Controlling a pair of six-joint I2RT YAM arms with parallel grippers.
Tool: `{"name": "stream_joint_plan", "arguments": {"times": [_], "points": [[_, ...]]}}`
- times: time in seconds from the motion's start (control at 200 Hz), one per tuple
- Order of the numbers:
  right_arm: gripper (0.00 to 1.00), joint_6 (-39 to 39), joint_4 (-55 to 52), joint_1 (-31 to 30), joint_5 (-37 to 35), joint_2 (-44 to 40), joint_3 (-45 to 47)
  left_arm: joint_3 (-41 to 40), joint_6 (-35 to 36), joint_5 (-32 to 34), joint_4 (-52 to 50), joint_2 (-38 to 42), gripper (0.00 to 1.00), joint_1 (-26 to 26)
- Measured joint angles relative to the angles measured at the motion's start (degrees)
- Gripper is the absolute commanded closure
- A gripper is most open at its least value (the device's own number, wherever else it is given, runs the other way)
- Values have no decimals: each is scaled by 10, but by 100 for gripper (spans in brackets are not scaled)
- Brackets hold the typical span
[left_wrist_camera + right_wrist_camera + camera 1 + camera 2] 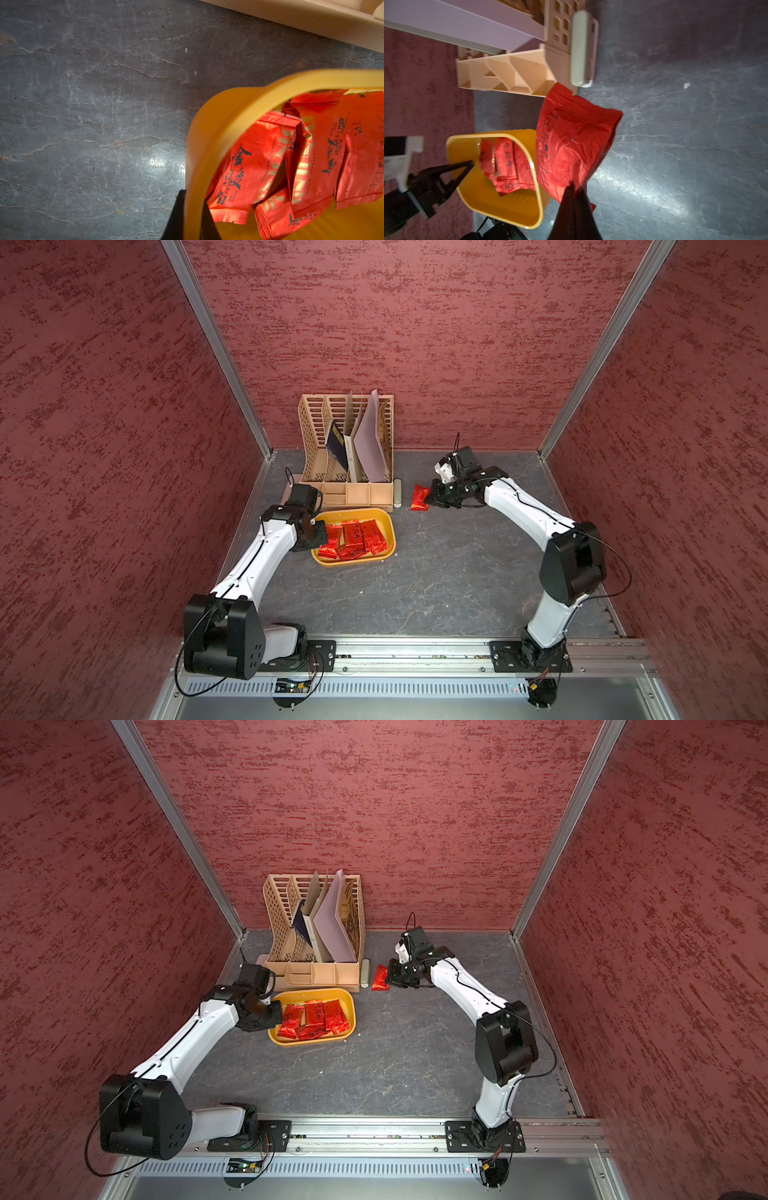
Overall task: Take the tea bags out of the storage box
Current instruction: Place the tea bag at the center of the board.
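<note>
Red foil tea bag (419, 497), judged light, crinkly and slippery, is being held right of centre | right gripper (433, 501) is pinching its end | other flat red sachets (354, 538) are lying in shallow mustard-yellow plastic tub (353, 512), centre | left gripper (321, 532) is clamping tub's left rim
</note>
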State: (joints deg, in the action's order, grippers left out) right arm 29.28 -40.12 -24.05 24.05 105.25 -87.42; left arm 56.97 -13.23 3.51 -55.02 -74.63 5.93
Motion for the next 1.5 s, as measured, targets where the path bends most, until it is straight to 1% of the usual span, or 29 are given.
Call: {"name": "stream_joint_plan", "arguments": {"times": [0.15, 0.23, 0.491, 0.641, 0.751, 0.826, 0.872, 0.912, 1.052, 1.202, 1.317, 1.413, 1.503], "points": [[100, -10, 12, -3, 12, 89, -2, 0, 0, -2, 0, 0, 100, 0], [100, -13, 22, -3, 21, 121, -2, 0, 0, -2, 0, 0, 100, 0], [100, -19, 65, -5, 43, 162, -19, 0, 0, -6, 0, 0, 100, 0], [100, -24, 74, -4, 51, 171, -22, 0, 0, -6, 0, 0, 100, 0], [96, -30, 73, -2, 52, 176, -22, 0, 0, -6, 0, 0, 100, -1], [88, -33, 72, -2, 53, 177, -22, 0, 0, -6, 0, 0, 100, -1], [78, -36, 72, -2, 54, 177, -22, 0, 0, -6, 0, 0, 100, -1], [73, -39, 70, -2, 54, 177, -22, 0, 0, -6, 0, 0, 100, -1], [64, -45, 60, -1, 53, 177, -22, 0, 0, -7, 0, -2, 100, -1], [62, -47, 51, 1, 52, 172, -22, 0, 0, -6, 0, -4, 100, -1], [61, -47, 43, 3, 48, 148, -20, 0, 0, -6, 0, -4, 100, -1], [63, -46, 48, 3, 49, 116, -14, 0, 0, -6, 0, -4, 100, -1], [66, -37, 71, 3, 75, 95, -7, 0, 0, -7, 0, -4, 100, -1]]}}
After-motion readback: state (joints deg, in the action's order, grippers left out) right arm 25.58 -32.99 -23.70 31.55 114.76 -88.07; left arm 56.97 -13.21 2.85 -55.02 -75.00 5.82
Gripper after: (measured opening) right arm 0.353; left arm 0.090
